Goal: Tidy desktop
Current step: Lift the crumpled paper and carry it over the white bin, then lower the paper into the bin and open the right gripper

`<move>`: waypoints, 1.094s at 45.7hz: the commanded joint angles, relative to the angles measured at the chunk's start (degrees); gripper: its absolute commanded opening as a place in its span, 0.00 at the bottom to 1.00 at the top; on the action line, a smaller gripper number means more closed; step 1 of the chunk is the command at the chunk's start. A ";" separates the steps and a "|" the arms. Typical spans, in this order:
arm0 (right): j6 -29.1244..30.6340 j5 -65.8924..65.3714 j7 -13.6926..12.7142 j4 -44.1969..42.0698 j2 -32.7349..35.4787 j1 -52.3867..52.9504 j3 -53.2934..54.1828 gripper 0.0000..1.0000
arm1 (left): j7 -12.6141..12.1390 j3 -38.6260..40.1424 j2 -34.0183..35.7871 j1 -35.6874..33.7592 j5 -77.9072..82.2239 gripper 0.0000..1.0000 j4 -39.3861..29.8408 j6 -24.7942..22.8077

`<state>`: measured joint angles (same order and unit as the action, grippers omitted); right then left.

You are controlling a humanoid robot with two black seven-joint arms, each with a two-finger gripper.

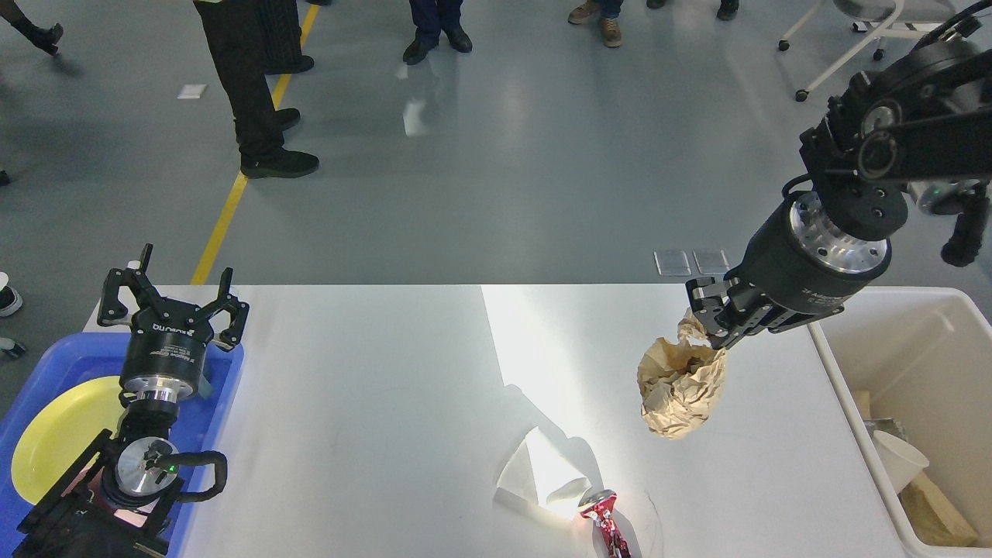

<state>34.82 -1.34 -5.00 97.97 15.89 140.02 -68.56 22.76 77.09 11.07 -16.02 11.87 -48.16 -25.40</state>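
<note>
The white desktop fills the middle of the head view. My right gripper is shut on a crumpled brown paper ball and holds it hanging above the right part of the desktop, left of the cream-white bin. A white paper cone and a crushed red can lie near the front edge. My left gripper is open and empty above the far corner of the blue tray.
A yellow plate lies in the blue tray at the left. The bin at the right holds a white cup and tan blocks. People's legs stand on the grey floor beyond the table, and a wheeled chair is far right.
</note>
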 commanded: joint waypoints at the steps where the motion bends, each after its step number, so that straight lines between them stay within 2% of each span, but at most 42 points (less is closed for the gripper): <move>1: 0.16 -0.07 -0.01 0.11 0.55 -0.01 -0.79 0.00 | 0.00 -0.01 0.00 -0.06 0.00 0.96 0.00 0.00; 17: -1.42 0.29 0.08 -2.34 4.14 -1.50 -8.25 0.00 | 0.00 -0.01 0.00 0.03 0.00 0.96 0.00 0.00; 24: -6.42 0.20 -0.01 -6.21 8.80 -7.29 -13.96 0.00 | 0.00 -0.01 0.00 0.03 0.00 0.96 0.00 0.00; 32: -10.91 -0.24 -0.01 -14.55 14.87 -19.50 -16.25 0.00 | 0.09 -0.01 0.00 0.03 0.00 0.96 0.00 0.00; 41: -14.78 0.46 -0.01 -29.84 21.81 -36.99 -15.03 0.00 | 0.09 -0.01 0.00 -0.06 0.00 0.96 0.00 0.00; 50: -21.98 2.31 -0.01 -45.49 23.13 -59.05 -5.02 0.00 | 0.09 -0.01 0.00 0.03 0.00 0.96 0.00 0.00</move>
<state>17.04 -0.16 -5.02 60.33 38.58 92.63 -79.52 22.87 77.08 11.07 -16.00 11.86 -48.16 -25.40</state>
